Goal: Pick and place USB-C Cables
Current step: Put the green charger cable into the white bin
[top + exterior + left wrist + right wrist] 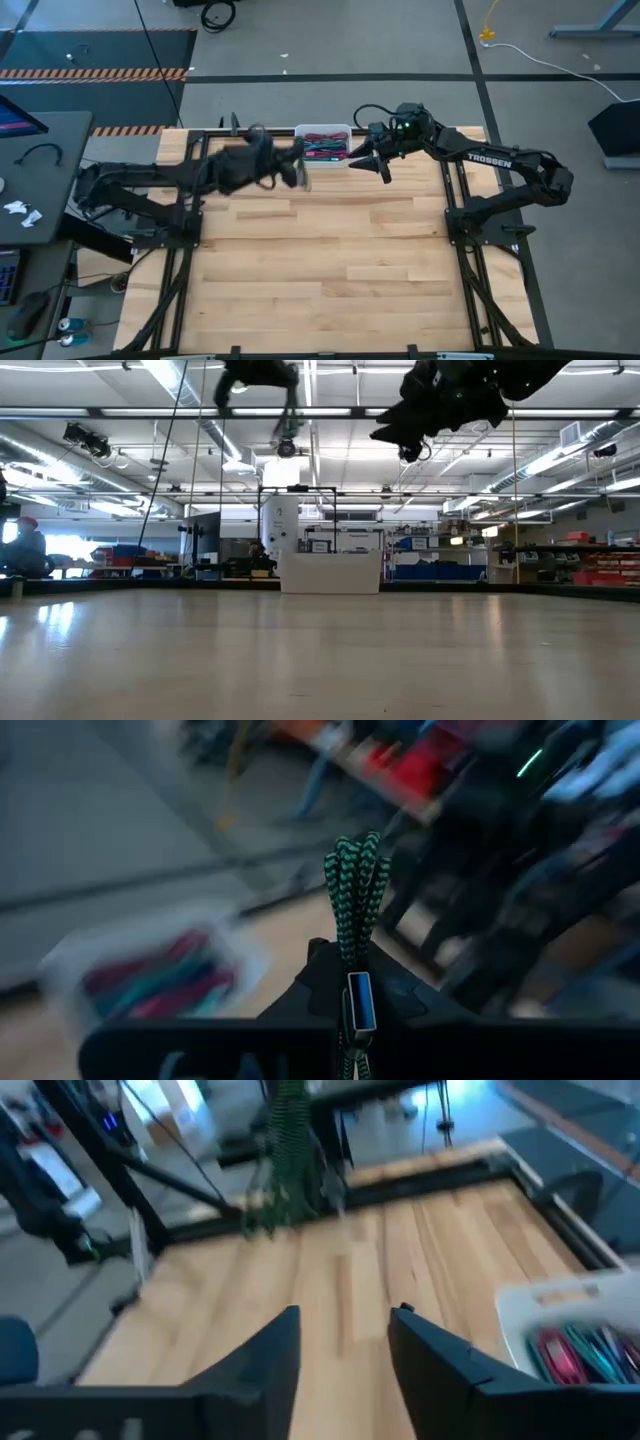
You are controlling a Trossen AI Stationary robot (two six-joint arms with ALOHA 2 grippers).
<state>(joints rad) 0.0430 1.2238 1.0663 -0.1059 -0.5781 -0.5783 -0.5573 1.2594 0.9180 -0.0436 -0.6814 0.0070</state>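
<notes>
A green-and-black braided cable bundle (355, 890) sits in my shut left gripper (350, 982), which hovers above the table just left of the white bin (323, 131). The bin stands at the table's far edge and holds several cable bundles (322, 146) in teal, maroon and purple. From the right wrist view the green bundle (288, 1150) hangs in the air over the wood. My right gripper (345, 1342) is open and empty, raised just right of the bin (560, 1302). My left gripper pinches the green bundle between its two fingers, near the end with the silver plug (360, 1005), which lies back between the fingers. The folded loop end (357, 850) sticks out past the fingertips. The bundle is lifted clear of table and bin.
The bare wooden tabletop (330, 260) stretches from the bin toward the near edge. Black frame rails (460, 200) run along both sides. In the low view both arms hang high above the table, and the bin (330, 570) stands far back at the middle.
</notes>
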